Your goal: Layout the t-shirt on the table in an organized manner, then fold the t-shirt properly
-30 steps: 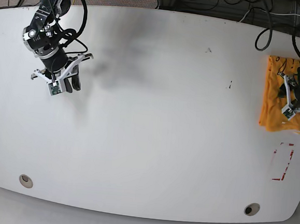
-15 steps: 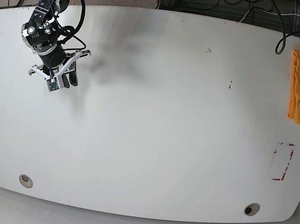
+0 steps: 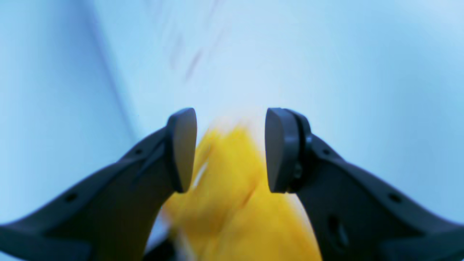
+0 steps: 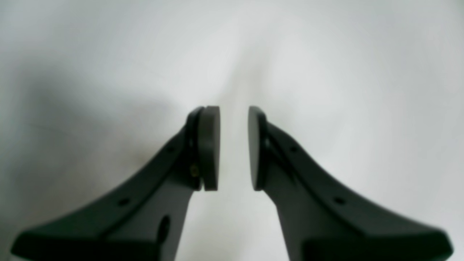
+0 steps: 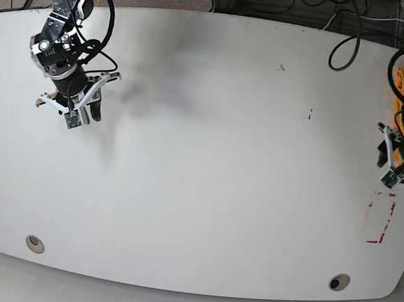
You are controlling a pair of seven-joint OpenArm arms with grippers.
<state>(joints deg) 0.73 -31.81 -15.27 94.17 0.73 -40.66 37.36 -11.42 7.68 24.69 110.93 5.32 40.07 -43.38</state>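
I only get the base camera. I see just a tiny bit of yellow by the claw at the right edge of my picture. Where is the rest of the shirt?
Observer: The left wrist camera shows it. The shirt is a blurry yellow heap lying right between the two sides of the left claw.
Operator: Is the claw squeezing it?
Observer: Its pads stand apart, and the white table shows between their tips. I cannot tell whether any cloth is caught lower down.
Operator: What about the other claw?
Observer: The right wrist camera shows the right claw with only a narrow gap and nothing in it, above the table.
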